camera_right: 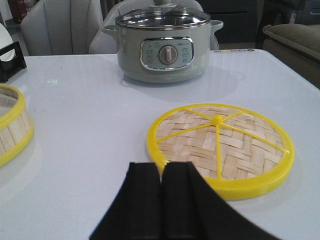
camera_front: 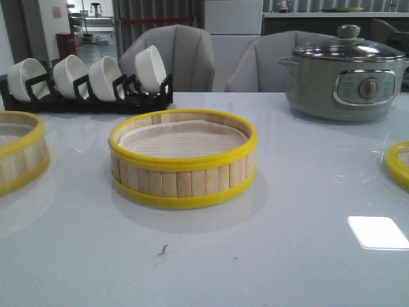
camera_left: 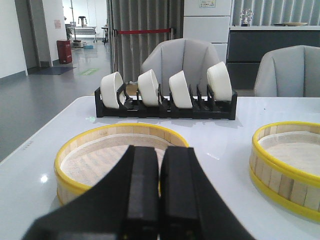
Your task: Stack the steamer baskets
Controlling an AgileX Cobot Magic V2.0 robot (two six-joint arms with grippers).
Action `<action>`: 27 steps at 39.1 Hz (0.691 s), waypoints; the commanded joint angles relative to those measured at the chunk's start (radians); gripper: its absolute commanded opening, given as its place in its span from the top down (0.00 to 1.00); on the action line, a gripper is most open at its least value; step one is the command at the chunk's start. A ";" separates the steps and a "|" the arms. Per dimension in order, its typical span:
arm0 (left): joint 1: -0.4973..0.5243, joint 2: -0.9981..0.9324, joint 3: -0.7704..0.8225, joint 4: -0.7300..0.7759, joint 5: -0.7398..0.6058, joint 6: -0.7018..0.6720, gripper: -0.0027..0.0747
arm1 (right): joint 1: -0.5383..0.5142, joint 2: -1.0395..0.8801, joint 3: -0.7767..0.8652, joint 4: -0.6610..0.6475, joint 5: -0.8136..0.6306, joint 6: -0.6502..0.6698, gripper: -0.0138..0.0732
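Steamer baskets are sitting apart: one centre (camera_front: 183, 160), another at the left edge (camera_front: 19, 150). Only the right wrist view is showing the woven lid (camera_right: 220, 146) whole. Left gripper (camera_left: 159, 197) and right gripper (camera_right: 161, 200) are hovering clenched, empty.

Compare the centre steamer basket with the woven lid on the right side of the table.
The centre basket is a walled ring of vertical bamboo slats with a pale liner inside; the lid is a flat woven disc. The basket has yellow rims top and bottom; the lid has one yellow rim with yellow spokes meeting at a centre knob. Both are round, bamboo and rest on the white table.
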 commanded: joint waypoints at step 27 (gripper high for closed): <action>0.002 -0.013 0.001 -0.009 -0.077 -0.004 0.86 | 0.000 -0.021 -0.014 0.005 -0.094 -0.002 0.80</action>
